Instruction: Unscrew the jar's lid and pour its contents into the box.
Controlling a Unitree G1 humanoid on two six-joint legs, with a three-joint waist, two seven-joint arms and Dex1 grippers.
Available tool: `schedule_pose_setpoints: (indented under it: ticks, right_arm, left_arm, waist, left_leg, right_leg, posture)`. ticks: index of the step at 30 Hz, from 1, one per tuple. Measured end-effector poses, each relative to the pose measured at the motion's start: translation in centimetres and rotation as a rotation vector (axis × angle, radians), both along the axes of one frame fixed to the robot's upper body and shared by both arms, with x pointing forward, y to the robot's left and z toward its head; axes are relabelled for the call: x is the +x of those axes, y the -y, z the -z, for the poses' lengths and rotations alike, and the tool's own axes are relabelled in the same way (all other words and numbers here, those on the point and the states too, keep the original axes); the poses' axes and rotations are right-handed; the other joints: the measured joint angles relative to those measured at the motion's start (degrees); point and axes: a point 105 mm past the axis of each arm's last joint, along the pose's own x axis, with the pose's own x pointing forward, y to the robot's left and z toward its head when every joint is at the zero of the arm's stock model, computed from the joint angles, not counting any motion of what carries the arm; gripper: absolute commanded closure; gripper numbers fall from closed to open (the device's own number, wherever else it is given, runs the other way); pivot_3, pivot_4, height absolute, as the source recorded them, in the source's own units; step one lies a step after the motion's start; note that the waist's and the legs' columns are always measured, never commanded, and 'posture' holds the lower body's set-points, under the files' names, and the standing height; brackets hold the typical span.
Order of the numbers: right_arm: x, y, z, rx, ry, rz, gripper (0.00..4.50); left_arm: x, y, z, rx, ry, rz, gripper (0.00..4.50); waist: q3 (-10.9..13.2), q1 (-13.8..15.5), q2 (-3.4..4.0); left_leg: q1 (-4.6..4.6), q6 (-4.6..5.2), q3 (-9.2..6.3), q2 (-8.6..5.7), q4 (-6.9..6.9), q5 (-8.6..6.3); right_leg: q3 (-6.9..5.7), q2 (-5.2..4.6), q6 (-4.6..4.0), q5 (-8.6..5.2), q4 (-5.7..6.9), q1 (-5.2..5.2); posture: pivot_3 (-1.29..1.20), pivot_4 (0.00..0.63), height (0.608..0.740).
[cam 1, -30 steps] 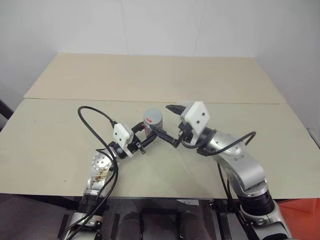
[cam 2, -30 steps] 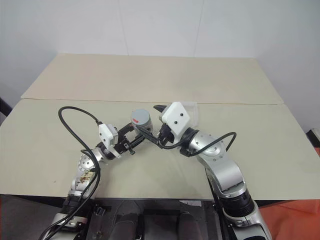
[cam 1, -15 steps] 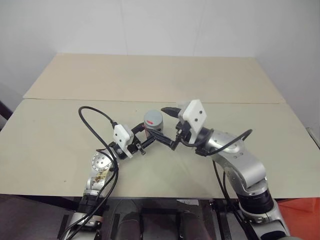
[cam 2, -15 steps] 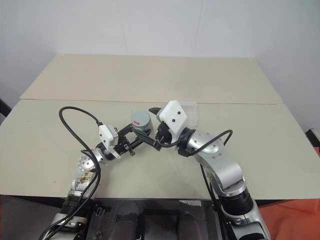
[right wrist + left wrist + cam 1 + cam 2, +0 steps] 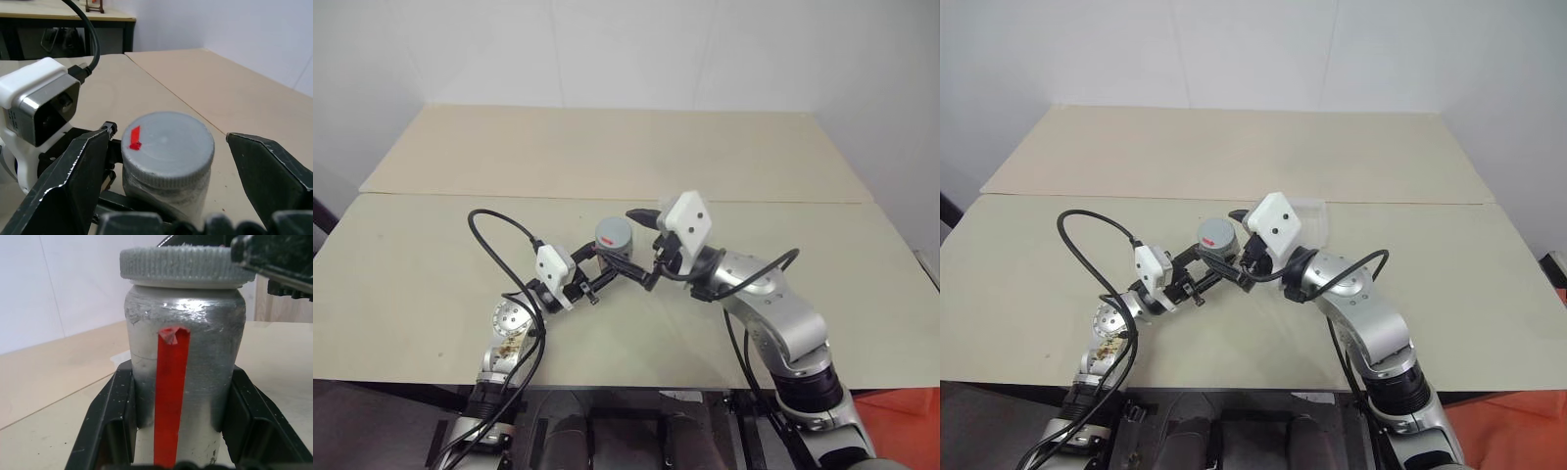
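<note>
A pale beige wooden desk (image 5: 431,264), made of two flat boards meeting along a seam, is standing against a plain white wall (image 5: 607,49), and in the right wrist view a dark-framed table with a black cable is showing further back in the room. One small silvery metal cylindrical jar (image 5: 183,367) with a red strip of tape down its side is being held upright in the air above the middle of the desk's near board, and one ridged round grey lid (image 5: 167,147), marked with a small red tag, is sitting on top of it. One shallow clear plastic rectangular box (image 5: 1312,217) is lying on the desk just behind the right arm's white camera block, near the seam. Two end effectors are working here. The left end effector (image 5: 181,423) is clamping the jar's body, one black finger pressing each side. The right end effector (image 5: 166,196) is standing spread wide, its two black fingers flanking the lid on either side with gaps showing between them and the lid's rim. Compared with a second ago, the right arm's white camera block is sitting slightly further toward the jar and is tilted differently, while the jar, the box and the left end effector are staying where they were.
</note>
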Motion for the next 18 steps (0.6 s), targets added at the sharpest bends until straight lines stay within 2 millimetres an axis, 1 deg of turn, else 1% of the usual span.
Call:
schedule_pose_setpoints:
  ticks: [2,3,5,8,9,18]
  right_arm:
    - [0.00,-0.02,-0.03,0.000,0.001,-0.001,0.03]
    - [0.01,-0.03,-0.05,0.000,0.002,-0.001,0.20]
    - [0.01,-0.04,-0.04,-0.001,0.001,-0.003,0.60]
    - [0.09,-0.02,0.07,-0.004,-0.002,0.000,1.64]
    - [0.10,-0.04,0.09,-0.004,-0.003,0.000,1.72]
    - [0.22,-0.06,0.26,-0.012,-0.003,0.007,1.72]
  left_arm:
    - [0.00,0.00,0.00,0.000,0.000,0.000,2.58]
    - [0.00,0.00,0.00,0.000,0.000,0.000,2.58]
    - [-0.01,0.03,-0.01,-0.001,0.001,0.001,2.58]
    - [-0.03,0.13,-0.02,-0.004,0.002,0.003,2.58]
    - [-0.03,0.15,-0.01,-0.004,0.001,0.003,2.58]
    - [0.03,0.14,0.20,-0.004,-0.006,0.002,2.58]
  waist:
    - [0.0,0.0,0.00]
    - [0.0,0.0,0.00]
    - [0.0,0.0,0.00]
    - [0.0,0.0,0.00]
    - [0.0,0.0,0.00]
    - [0.0,0.0,0.00]
  left_leg:
    - [0.00,0.00,0.00,0.00,0.00,0.00]
    - [0.00,0.00,0.00,0.00,0.00,0.00]
    - [0.00,0.00,0.00,0.00,0.00,0.00]
    - [0.00,0.00,0.00,0.00,0.00,0.00]
    - [0.00,0.00,0.00,0.00,0.00,0.00]
    - [0.00,0.00,0.00,0.00,0.00,0.00]
  right_leg:
    - [0.00,0.00,0.00,0.00,0.00,0.00]
    - [0.00,0.00,0.00,0.00,0.00,0.00]
    - [0.00,0.00,0.00,0.00,0.00,0.00]
    - [0.00,0.00,0.00,0.00,0.00,0.00]
    - [0.00,0.00,0.00,0.00,0.00,0.00]
    - [0.00,0.00,0.00,0.00,0.00,0.00]
  posture:
    - [0.00,0.150,0.740]
    - [0.00,0.150,0.740]
    - [0.00,0.150,0.740]
    - [0.00,0.150,0.740]
    - [0.00,0.150,0.740]
    - [0.00,0.150,0.740]
